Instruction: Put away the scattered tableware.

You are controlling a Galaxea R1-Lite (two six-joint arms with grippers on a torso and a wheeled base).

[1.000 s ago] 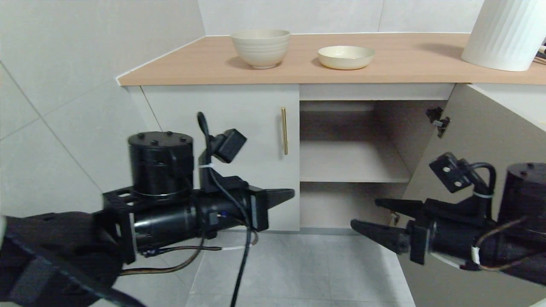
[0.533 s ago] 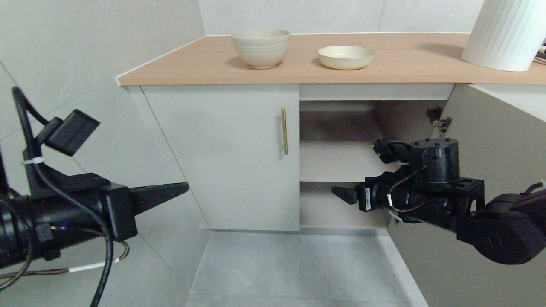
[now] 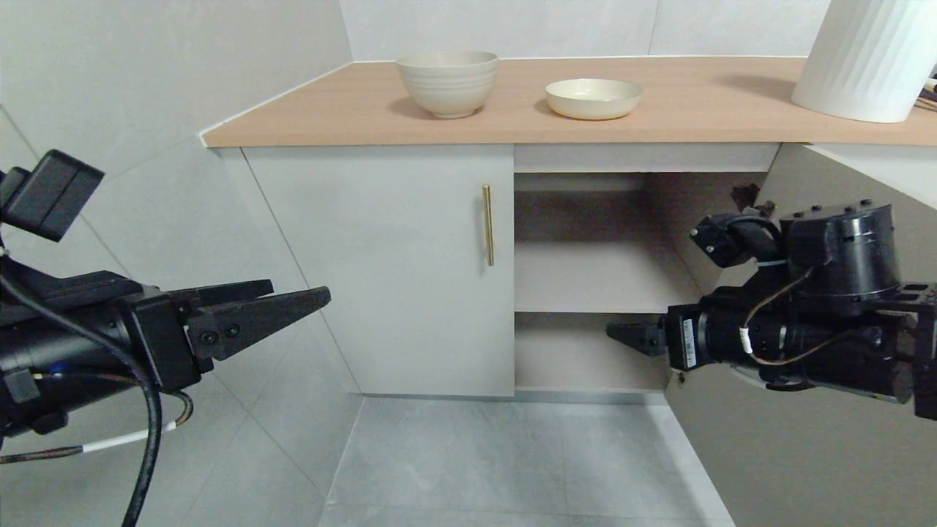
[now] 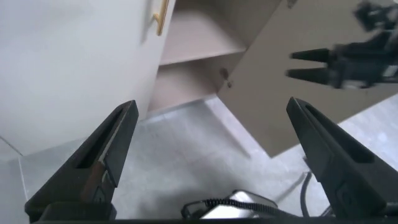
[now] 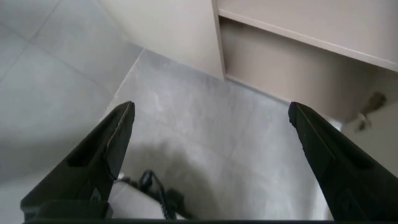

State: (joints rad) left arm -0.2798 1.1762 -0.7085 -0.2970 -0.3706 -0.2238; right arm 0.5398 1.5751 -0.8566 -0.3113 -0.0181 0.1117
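A deep cream bowl (image 3: 447,82) and a shallow cream dish (image 3: 594,97) stand apart on the wooden counter (image 3: 344,117). Below it, the cabinet's right door (image 3: 812,241) hangs open, showing a bare shelf (image 3: 600,278); the left door with its gold handle (image 3: 488,225) is closed. My left gripper (image 3: 296,294) is low at the left, well below the counter, open and holding nothing (image 4: 212,104). Low in front of the open compartment, my right gripper (image 3: 624,337) is also open and holds nothing (image 5: 211,106). The left wrist view shows the right gripper (image 4: 305,64) farther off.
A tall white ribbed container (image 3: 871,58) stands on the counter at the right. A tiled wall (image 3: 146,110) closes off the left side. Grey floor tiles (image 3: 512,461) lie in front of the cabinet. The open door limits room on the right.
My left arm has drawn back to the left, away from the closed door. My right arm has turned, and its gripper now sits by the lower compartment.
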